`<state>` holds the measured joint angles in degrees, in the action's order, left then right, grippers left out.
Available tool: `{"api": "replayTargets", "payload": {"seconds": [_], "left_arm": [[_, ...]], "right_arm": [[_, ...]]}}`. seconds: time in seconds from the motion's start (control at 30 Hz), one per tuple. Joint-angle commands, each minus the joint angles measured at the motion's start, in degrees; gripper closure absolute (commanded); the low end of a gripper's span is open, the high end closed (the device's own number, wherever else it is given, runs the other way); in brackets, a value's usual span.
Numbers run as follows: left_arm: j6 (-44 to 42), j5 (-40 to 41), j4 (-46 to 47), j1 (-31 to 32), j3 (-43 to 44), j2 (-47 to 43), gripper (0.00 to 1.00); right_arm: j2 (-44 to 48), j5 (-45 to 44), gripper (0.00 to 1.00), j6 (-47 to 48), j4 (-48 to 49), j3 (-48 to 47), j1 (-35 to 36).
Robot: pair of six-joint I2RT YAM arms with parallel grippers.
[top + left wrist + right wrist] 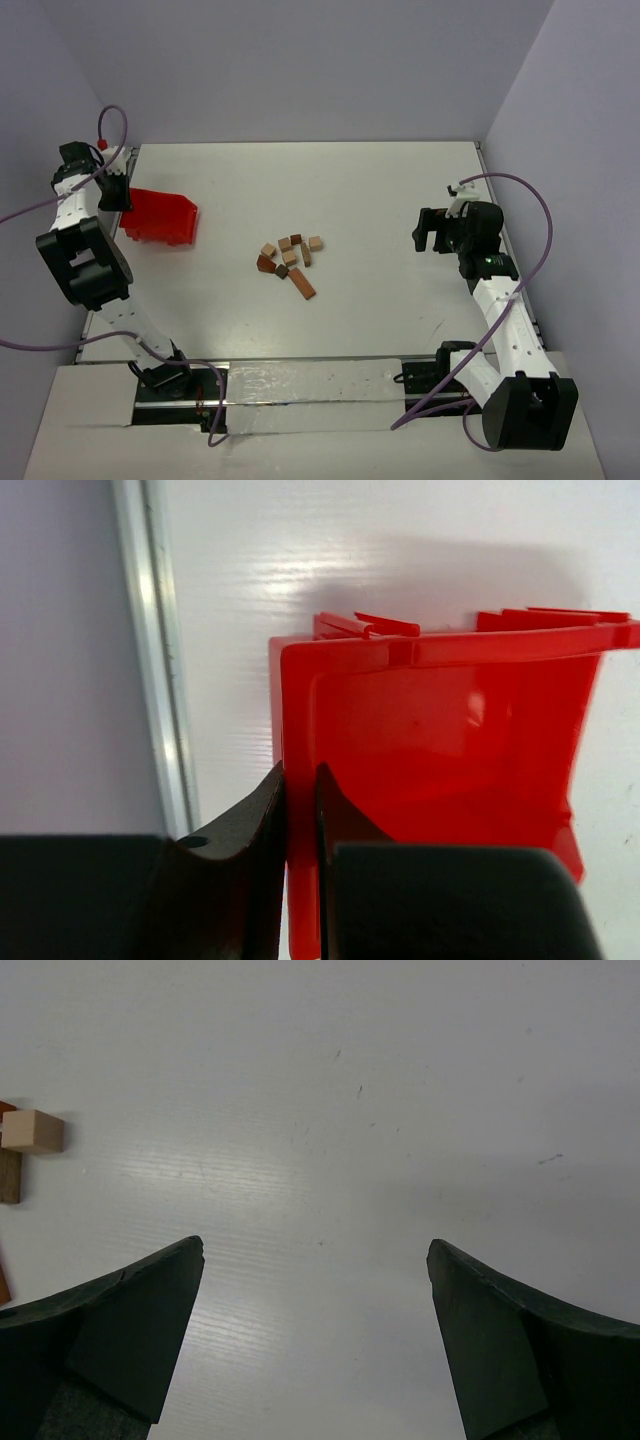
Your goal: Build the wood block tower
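Left gripper (300, 780) is pinched tight on the side wall of the red bin (450, 740), one finger outside it and one inside. The bin sits on the table (400, 190) at about nine o'clock from the blocks, near the left edge, and the part of its inside that the wrist view shows holds no blocks. Right gripper (315, 1250) hangs with its jaws spread wide and nothing between them. It is over bare table at about three o'clock from the blocks, well apart from them.

The blocks (290, 258) lie loose in a small cluster near the middle of the table, roughly eight pieces in tan, reddish-brown and dark brown. All seem to rest flat on the surface, and none is seen on top of another. A longer reddish bar (302, 284) lies at the five o'clock edge of the cluster and a tan cube (316, 242) at its two o'clock edge.

Judged from this, the tower has not been started: no base is set and nothing is stacked. The whole build is left, from laying a flat bar as the base to stacking the rest on it. The right arm looks the freer one for a first pick, since the left has its hold on the bin.
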<state>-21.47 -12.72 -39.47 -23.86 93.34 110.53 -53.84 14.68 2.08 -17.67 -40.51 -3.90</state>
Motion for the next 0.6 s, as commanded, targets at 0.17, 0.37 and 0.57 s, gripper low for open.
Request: {"api": "replayTargets", "payload": {"seconds": [0.17, 0.37, 0.57], "left_arm": [[1.37, -4.15, 4.5, -1.57, -3.5, 2.62, 0.92], [1.08, -3.85, 5.54, -1.84, -4.57, 3.77, 0.85], [1.86, -3.81, 4.22, -1.89, -3.25, 3.2, 0.57]], "right_arm": [[-0.65, 0.68, 0.0, 0.73, 0.53, -2.73, -0.32], [-0.69, 0.84, 0.0, 0.73, 0.49, -2.64, -0.32], [-0.56, 1.05, 0.0, 0.64, 0.36, -2.9, -0.32]]}}
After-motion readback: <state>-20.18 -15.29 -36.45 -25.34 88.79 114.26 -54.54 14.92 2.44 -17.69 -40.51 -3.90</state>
